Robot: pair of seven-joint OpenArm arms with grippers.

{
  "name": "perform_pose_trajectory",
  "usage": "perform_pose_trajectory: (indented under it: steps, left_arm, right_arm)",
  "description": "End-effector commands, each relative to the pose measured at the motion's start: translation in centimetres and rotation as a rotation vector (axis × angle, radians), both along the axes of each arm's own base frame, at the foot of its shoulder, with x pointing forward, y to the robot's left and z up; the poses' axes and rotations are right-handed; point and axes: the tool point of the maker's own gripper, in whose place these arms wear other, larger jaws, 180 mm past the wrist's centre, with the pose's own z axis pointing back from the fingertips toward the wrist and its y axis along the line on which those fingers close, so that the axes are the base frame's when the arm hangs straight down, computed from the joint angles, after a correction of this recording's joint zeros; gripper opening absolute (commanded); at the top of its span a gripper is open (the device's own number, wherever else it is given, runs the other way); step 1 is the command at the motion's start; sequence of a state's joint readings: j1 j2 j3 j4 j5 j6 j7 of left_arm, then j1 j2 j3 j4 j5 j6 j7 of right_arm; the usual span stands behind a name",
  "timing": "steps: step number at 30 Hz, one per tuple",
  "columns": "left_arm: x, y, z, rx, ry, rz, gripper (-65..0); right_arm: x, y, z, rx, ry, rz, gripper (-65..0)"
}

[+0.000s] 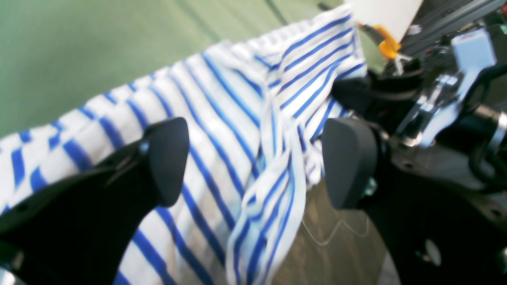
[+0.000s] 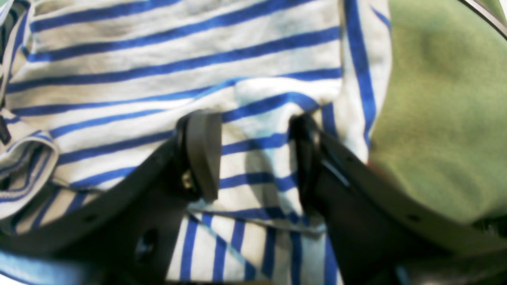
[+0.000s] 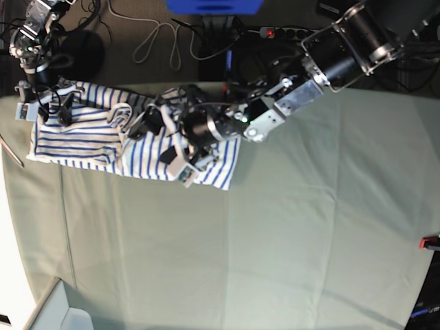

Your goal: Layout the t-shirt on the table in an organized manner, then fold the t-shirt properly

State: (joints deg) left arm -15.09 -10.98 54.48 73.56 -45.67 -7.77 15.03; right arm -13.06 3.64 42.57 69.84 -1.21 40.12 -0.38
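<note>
Both wrist views are pretty soft, with the t-shirt (image 1: 222, 118) stripes smeared and the edges blurred. The base view is evenly lit from above, sharper, with the background left dim.

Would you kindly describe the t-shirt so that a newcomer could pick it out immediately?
Start from the wide pale green table and go to its far left corner in the base view, where both arms reach. The t-shirt lies rumpled there, spread sideways along the edge. It is the only white cloth with thin blue stripes.
</note>
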Motion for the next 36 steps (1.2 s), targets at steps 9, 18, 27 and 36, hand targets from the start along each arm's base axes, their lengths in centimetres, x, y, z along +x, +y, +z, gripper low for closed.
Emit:
perform_pose_trajectory:
  steps: [9, 18, 27, 36]
  left_arm:
    - [-3.7, -3.6, -2.2, 0.008, 0.062, -0.095, -14.7]
    - [-6.4, -9.5, -1.9, -0.007, 0.079, -0.198, -14.4]
    - [-4.4, -8.0, -0.2, -0.026, 0.024, -0.187, -14.3]
    - [-1.3, -3.1, 3.9, -0.114, -0.051, -0.078, -14.3]
  right_arm:
    - [0.8, -0.9, 1.4, -0.022, -0.049, -0.005, -36.5]
    - [0.6, -1.1, 1.4, -0.026, -0.049, -0.011, -36.5]
    - [0.5, -1.1, 1.4, -0.026, -0.046, -0.011, -36.5]
    - [0.8, -1.1, 1.6, -0.027, -0.053, -0.011, -36.5]
